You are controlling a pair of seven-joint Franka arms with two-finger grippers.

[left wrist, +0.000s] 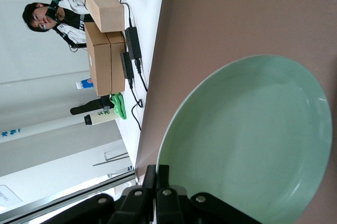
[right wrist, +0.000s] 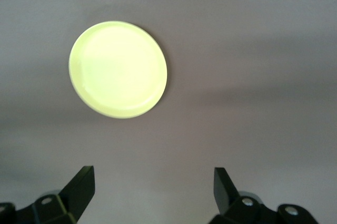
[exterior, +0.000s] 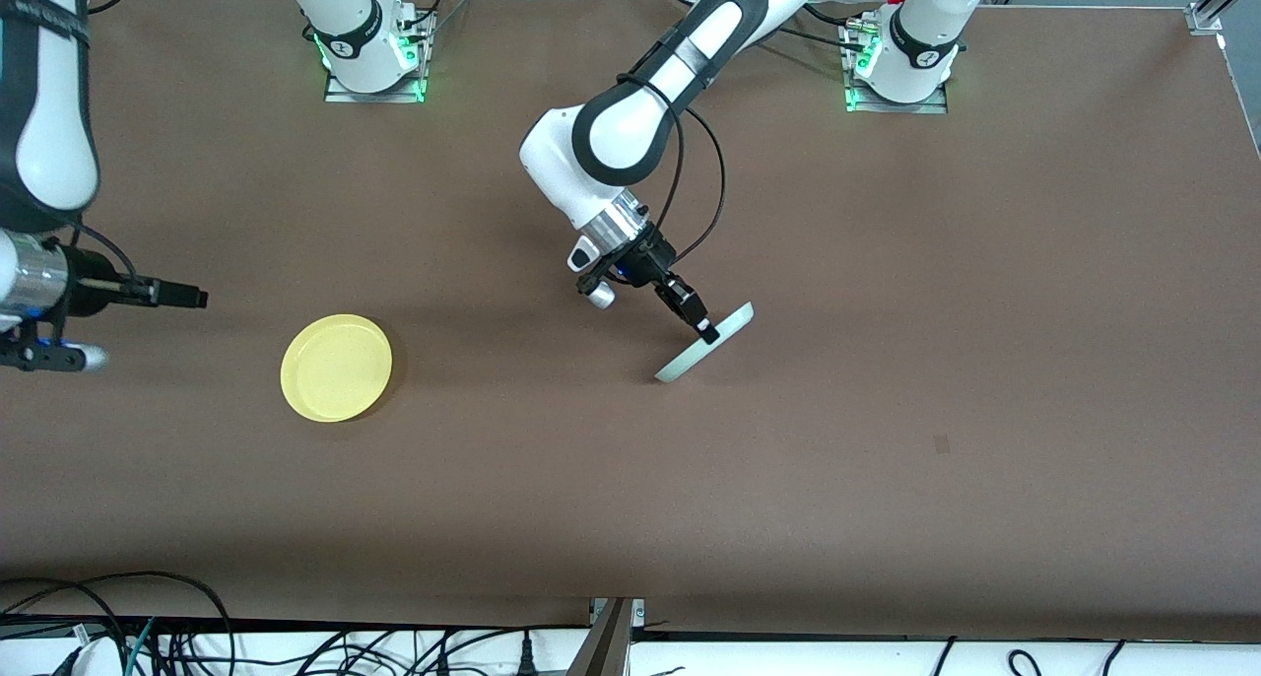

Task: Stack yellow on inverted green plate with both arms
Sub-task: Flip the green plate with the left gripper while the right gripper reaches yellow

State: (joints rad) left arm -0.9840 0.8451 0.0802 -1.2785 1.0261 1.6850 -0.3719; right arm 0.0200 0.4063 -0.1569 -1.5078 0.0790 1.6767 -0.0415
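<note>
1. Left hand (exterior: 705, 332) pinches the rim of the green plate (exterior: 705, 343) and holds it tipped steeply on edge over mid-desk (exterior: 887, 410). Lower edge looks at or just off the surface; contact can't be confirmed.
2. Reason for the tilt, as I read it: the task needs green inverted, and a rim pinch lets the wrist roll it over. The flip looks roughly half done.
3. Left wrist view: the plate's concave face (left wrist: 247, 145) faces the camera, with the closed fingers (left wrist: 157, 174) clamped on the rim at about 7 o'clock of the disc.
4. Yellow (exterior: 336, 368) lies flat and right side up on the desk, toward the right arm's end, well apart from green. It is untouched, presumably waiting for its base.
5. Right hand (exterior: 148, 292) hangs near the desk's edge at that end, at roughly 10 o'clock from yellow in the front view. Its fingers (right wrist: 79, 190) are spread wide and empty, with yellow (right wrist: 118, 69) in sight between them. This arm is moving toward yellow.
6. Risk: a thin-rim grip on a tilted plate could slip or skid when it is released.
</note>
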